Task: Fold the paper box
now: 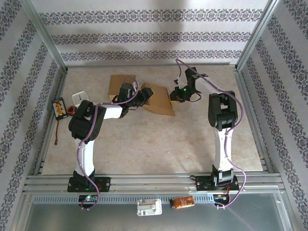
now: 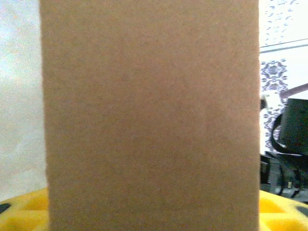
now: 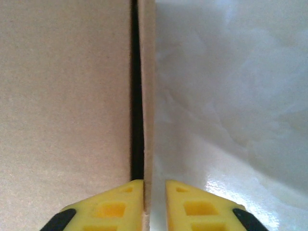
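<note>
The brown paper box (image 1: 161, 102) lies unfolded at the back middle of the table, with a flat panel (image 1: 118, 84) to the left. My left gripper (image 1: 140, 98) is at the box's left side. A cardboard panel (image 2: 149, 115) stands right in front of its camera and hides the fingertips; the yellow fingers (image 2: 21, 207) show far apart at both bottom corners. My right gripper (image 1: 174, 95) is at the box's right edge. It (image 3: 155, 202) straddles a thin cardboard flap (image 3: 147, 96), which touches the left finger (image 3: 115, 207), with a gap to the right one.
An orange-and-black device (image 1: 59, 107) and a white object (image 1: 80, 97) lie at the left beside the left arm. A white part (image 1: 148, 207) and an orange item (image 1: 183, 201) sit on the near rail. Metal frame posts (image 1: 45, 36) bound the table.
</note>
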`<state>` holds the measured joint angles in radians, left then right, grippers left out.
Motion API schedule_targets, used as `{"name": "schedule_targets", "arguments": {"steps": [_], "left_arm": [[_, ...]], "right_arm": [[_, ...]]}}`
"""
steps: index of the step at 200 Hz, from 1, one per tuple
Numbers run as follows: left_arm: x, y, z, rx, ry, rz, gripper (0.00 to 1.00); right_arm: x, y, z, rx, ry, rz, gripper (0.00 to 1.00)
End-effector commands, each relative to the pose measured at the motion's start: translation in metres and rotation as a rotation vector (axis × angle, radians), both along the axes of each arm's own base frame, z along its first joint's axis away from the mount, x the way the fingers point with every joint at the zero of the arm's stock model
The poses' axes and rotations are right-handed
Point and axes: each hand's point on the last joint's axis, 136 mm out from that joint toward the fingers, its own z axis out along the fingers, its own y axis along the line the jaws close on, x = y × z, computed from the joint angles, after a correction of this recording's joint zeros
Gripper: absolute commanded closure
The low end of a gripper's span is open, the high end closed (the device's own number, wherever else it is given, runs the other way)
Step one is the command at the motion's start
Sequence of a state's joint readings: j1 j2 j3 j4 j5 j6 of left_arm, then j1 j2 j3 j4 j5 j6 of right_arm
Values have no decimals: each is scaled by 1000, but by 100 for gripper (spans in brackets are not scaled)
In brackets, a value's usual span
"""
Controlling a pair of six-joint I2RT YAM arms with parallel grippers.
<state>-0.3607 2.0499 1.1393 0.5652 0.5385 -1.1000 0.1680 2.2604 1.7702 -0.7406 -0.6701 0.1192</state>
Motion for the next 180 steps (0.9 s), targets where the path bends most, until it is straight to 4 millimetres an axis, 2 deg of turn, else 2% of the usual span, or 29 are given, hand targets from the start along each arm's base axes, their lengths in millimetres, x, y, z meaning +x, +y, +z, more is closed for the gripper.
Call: {"name": "schedule_targets", "arguments": {"steps": [1,31,47,76,95,96,97,116,127,138,152,180], "left_arm": [[-12,8,2,70,84,23,45],[-25,19,7,65,158,82,55],[-30,23,14,34,185,116,61],[-42,31,33,1,208,165,65],[-52,37,47,-23,227,195,65],[-53,37,48,-24,229,197,65],[-54,37,49,-26,230,197,65],[-66,41,63,-51,255,229,66],[-73,41,69,-77,282,249,66],[-79,41,75,-98,309,267,66],[-88,40,79,-112,342,280,67],[-97,36,87,-144,383,295,69]], "right_arm": [[-3,-3,24,-46,-71,-2,75],[-2,-13,92,-63,-260,-60,56],[-9,-21,127,-83,-385,-98,46],[-36,-40,187,-141,-655,-182,30],[-66,-33,219,-185,-907,-121,11],[-70,-32,214,-191,-912,-108,11],[-71,-30,220,-190,-937,-100,9],[-121,7,218,-245,-1234,219,2],[-158,32,203,-281,-1403,489,2],[-183,49,185,-341,-1551,696,2],[-186,58,179,-413,-1655,773,2],[-164,75,182,-524,-1707,812,2]]}}
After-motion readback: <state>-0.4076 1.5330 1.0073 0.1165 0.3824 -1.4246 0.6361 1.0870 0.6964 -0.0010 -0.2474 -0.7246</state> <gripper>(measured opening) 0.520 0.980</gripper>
